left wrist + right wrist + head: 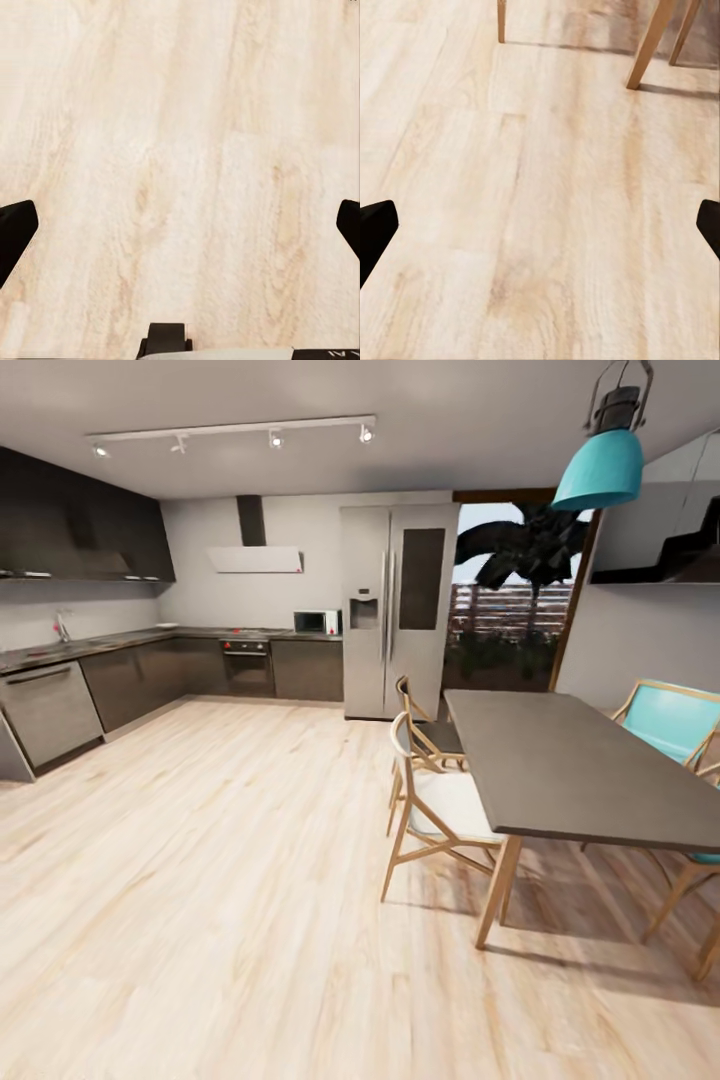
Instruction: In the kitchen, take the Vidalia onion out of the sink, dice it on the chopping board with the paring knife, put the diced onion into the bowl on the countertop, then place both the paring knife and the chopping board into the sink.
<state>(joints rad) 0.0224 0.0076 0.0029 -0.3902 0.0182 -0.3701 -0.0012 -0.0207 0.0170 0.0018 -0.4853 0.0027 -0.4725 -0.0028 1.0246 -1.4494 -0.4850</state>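
Head view: countertop (120, 641) far off, dining table (560, 760) nearby. Left gripper (180, 225) and right gripper (540, 225) hang spread wide and empty above wooden floor (180, 112).

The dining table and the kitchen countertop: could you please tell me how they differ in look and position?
The dining table stands free on light wooden legs near the right; the countertop runs along the far left walls over dark cabinets. The dining table has chairs around it; the countertop carries a microwave. Both have dark grey tops.
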